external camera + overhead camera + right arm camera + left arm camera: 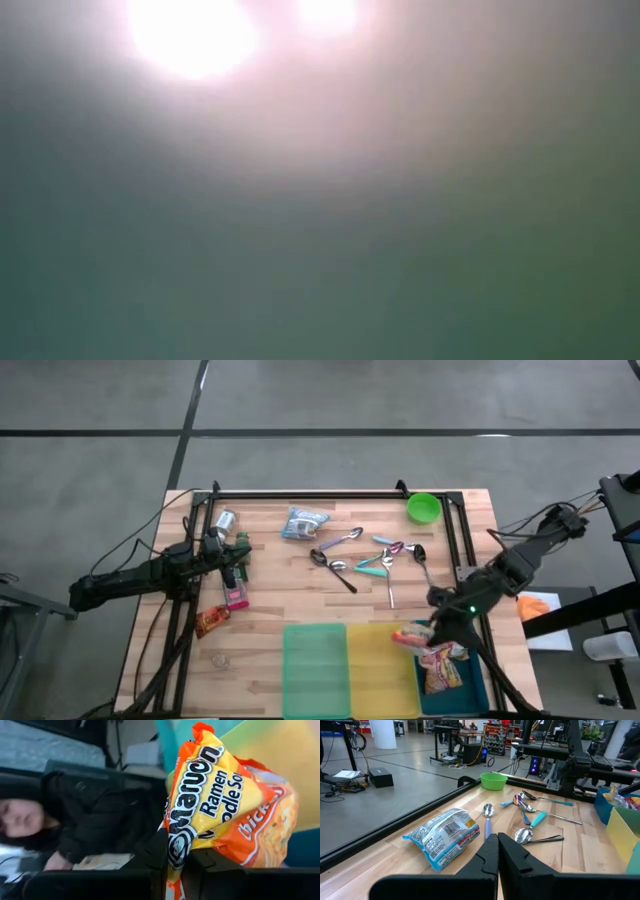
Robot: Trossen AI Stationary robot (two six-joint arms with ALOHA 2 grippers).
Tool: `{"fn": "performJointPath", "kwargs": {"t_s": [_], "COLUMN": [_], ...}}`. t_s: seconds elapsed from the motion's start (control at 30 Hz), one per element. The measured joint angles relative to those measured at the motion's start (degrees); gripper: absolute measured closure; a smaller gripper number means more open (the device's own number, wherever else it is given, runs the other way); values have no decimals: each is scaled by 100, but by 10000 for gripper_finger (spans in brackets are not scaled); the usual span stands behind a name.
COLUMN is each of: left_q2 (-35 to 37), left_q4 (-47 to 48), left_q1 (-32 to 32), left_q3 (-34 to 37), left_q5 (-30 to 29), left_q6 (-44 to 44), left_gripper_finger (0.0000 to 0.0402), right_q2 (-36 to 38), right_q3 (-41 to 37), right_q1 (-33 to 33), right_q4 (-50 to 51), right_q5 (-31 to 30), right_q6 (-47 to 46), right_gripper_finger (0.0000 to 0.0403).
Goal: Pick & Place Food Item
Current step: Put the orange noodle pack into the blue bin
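My right gripper (pixel 434 626) is shut on an orange and yellow ramen noodle packet (pixel 225 805), which shows in the high view as an orange packet (pixel 411 637) over the near right of the table, where the yellow bin (pixel 380 690) meets the blue bin (pixel 478 695). At the table's left side my left gripper (pixel 497 847) is shut on nothing and points level toward a blue and white packet (pixel 447 837) lying flat on the wood. The low view is washed out by glare. My right gripper pinches the ramen packet between its two fingers at one end, by the packet's edge (pixel 173 851). The rest of the packet reaches out past the fingertips. The packet is lifted clear above the bins.
A green bin (pixel 315 670) stands left of the yellow one, and the blue bin holds other packets (pixel 442 672). Several spoons (pixel 370 560) lie mid-table and a green bowl (pixel 424 508) stands far right. More packets (pixel 236 595) lie near the left arm. A person (pixel 75 830) shows beyond the table.
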State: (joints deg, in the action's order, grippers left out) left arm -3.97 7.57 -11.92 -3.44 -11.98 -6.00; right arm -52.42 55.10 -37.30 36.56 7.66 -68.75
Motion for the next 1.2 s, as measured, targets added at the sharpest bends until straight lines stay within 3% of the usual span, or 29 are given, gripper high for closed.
{"fn": "performJointPath", "kwargs": {"t_s": [0.53, 0.97, 1.2], "left_q2": [0, 0, 0], "left_q4": [0, 0, 0], "left_q1": [0, 0, 0], "left_q3": [0, 0, 0], "left_q5": [1, 0, 0], "left_q6": [-1, 0, -1], "left_gripper_finger": [402, 402, 402], "right_q2": [-1377, -2002, -1996], "right_q3": [544, 240, 139], "right_q1": [-1990, -2853, -3120], "right_q4": [-182, -468, -586], "right_q5": [-363, -657, -1168], "right_q6": [-2286, -3997, -4546], "right_gripper_finger": [374, 375, 375]}}
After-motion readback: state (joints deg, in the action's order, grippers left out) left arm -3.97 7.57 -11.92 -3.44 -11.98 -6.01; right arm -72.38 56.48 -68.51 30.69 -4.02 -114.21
